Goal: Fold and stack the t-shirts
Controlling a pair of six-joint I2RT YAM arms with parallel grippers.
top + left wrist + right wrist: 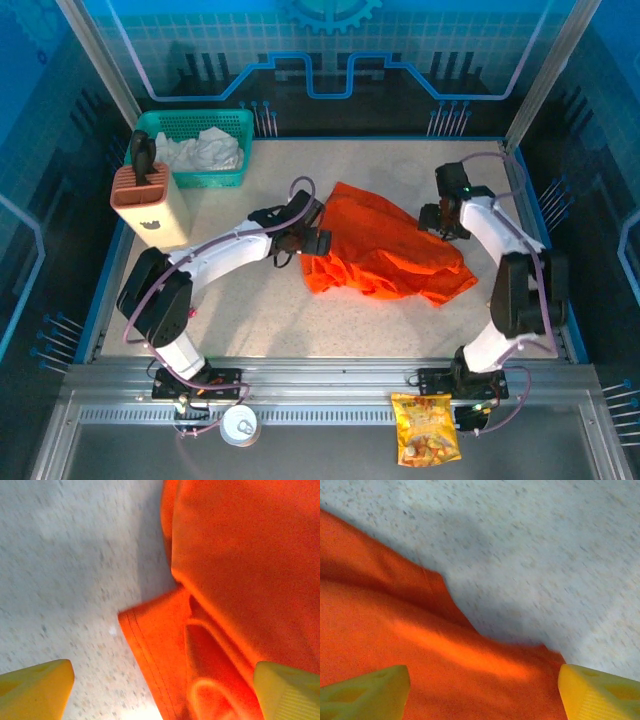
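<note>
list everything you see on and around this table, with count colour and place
plain short-sleeved cloth t-shirt: one, bright orange, crumpled mid-table between the hands
plastic mesh basket: one, teal, far left corner
crumpled cloth: one, white, inside the basket
upright tool block: one, pinkish beige with a black handle sticking up, left edge, in front of the basket
crinkly snack bag: one, orange-yellow, on the metal rail by the right arm's base
small round tin: one, white, on the rail by the left arm's base
speckled table: one, off-white, under t-shirt and basket
left hand: one, yellow fingers, open over the t-shirt's left edge
right hand: one, yellow fingers, open over its right edge
</note>
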